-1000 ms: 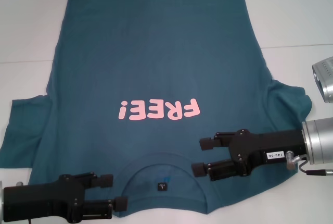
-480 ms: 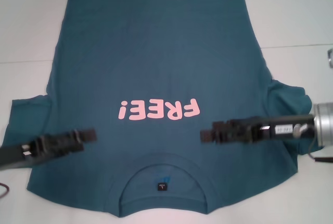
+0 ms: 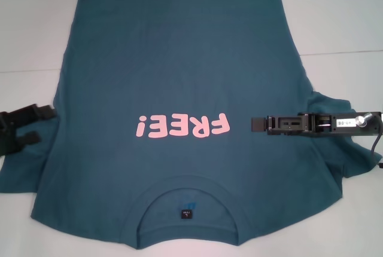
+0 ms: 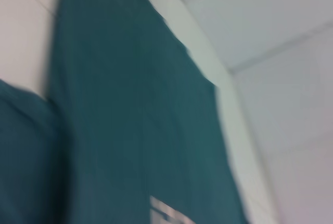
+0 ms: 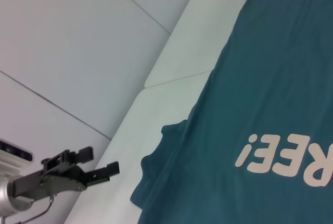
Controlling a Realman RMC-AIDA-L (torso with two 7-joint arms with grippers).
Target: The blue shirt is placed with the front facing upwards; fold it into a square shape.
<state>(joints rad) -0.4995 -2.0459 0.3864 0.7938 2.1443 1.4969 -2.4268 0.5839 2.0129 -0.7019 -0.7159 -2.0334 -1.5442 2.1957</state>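
the blue shirt (image 3: 179, 89) lies spread flat on the white table (image 3: 335, 18), front up, collar (image 3: 188, 209) nearest the robot and hem at the far edge. the cotton looks soft and matte, mostly smooth, with loose folds bunched at both sleeves. the pink print (image 3: 182, 127) across the chest reads upside down from the head view, and a small dark label sits inside the round ribbed neck.

from the head view the left gripper (image 3: 37, 124) sits over the shirt's left sleeve at the table's edge, its two black fingers parted with a clear gap. the right wrist view catches that same gripper from across the table, held above the white surface, jaws apart. the right gripper (image 3: 257, 124) reaches over the shirt just beside the print's end, turned edge-on, so i can't tell how its fingers stand.

the left wrist view shows only blurred teal cloth, a pale strip of table and a corner of the print.
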